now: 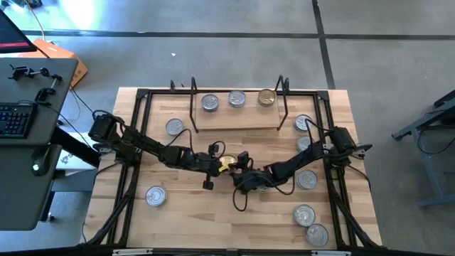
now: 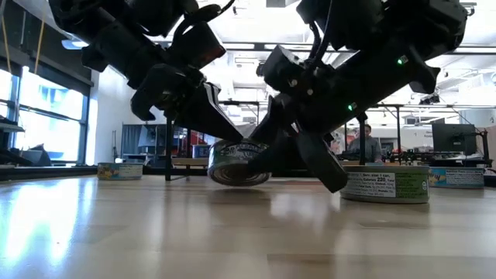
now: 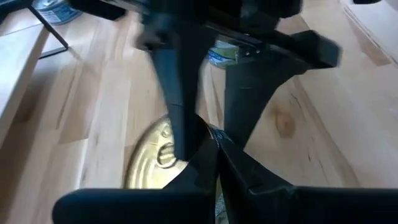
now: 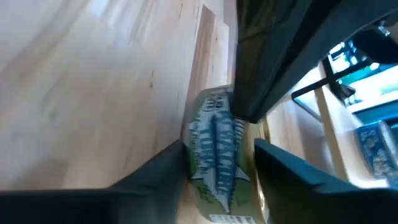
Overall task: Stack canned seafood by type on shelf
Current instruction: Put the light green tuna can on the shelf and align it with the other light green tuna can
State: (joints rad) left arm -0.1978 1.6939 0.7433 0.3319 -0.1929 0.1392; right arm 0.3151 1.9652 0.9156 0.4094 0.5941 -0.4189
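A gold-lidded tin (image 1: pixel 227 164) with a fish label (image 4: pixel 217 149) sits mid-table between both grippers, tilted, its underside showing in the low view (image 2: pixel 232 174). My left gripper (image 1: pixel 216 162) reaches it from the table's left and is shut at its rim. My right gripper (image 1: pixel 239 169) comes from the right, its fingers astride the tin. The shelf (image 1: pixel 234 119) stands at the far edge. It carries two silver-lidded tins (image 1: pixel 210 103) and a gold-lidded one (image 1: pixel 266 97). My left gripper pinches the tin at its rim (image 3: pixel 202 144) with its fingertips, slanting down from the table's left; the fingers hide the contact itself. The tin is tipped up under them. My right gripper has one finger (image 3: pixel 180 124) on the gold lid and the other (image 4: pixel 168 165) against the tin's bottom face, the labelled side wall between them. It slants down from the table's right.
Loose silver-lidded tins lie around: two on the left (image 1: pixel 175 127) (image 1: pixel 156 195) and several along the right side (image 1: pixel 307 179) (image 1: pixel 304 213). One (image 2: pixel 386 184) sits close beside the right gripper in the low view. Black frame rails run along the table edges.
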